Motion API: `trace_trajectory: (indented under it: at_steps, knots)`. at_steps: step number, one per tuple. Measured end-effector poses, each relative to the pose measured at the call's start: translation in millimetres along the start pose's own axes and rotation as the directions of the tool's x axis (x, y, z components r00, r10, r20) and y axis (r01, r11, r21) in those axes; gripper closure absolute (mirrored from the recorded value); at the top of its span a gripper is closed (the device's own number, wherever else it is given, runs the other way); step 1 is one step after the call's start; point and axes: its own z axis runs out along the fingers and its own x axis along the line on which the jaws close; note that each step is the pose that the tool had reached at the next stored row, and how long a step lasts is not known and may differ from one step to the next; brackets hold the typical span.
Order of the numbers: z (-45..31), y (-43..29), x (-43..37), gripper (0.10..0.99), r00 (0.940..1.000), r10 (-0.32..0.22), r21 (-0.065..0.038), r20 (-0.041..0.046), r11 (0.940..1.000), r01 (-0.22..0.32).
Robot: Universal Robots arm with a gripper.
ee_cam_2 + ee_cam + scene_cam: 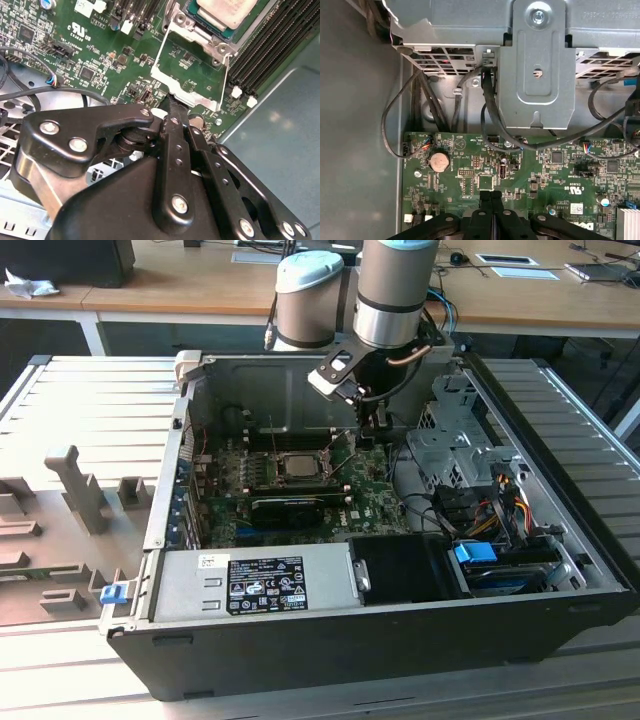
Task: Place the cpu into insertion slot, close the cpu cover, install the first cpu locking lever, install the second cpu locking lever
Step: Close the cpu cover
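Note:
The cpu [298, 465] [227, 12] lies flat in the insertion slot [276, 468] on the green motherboard inside the open computer case. The cpu cover [192, 99] is swung open away from the socket, and the board shows through its square cut-out. My gripper [368, 438] [172, 107] [490, 199] is shut with nothing between its fingers. It hangs low over the board on the exterior view's right of the socket. In the second wrist view its tip is right at the cover's free edge; I cannot tell whether it touches.
A long black card [300, 508] lies in front of the socket, with the grey power supply [255, 585] nearer still. A metal drive cage [450, 440] and cable bundles [500, 500] stand to the exterior view's right. Memory slots [270, 50] run beside the socket.

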Motion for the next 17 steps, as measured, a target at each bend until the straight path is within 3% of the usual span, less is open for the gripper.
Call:
trace_trajectory:
  at_steps: [17]
  knots:
    - [-0.2,-6.3,0.2,0.98,1.0,0.0,0.0,0.0001,1.0,0.0]
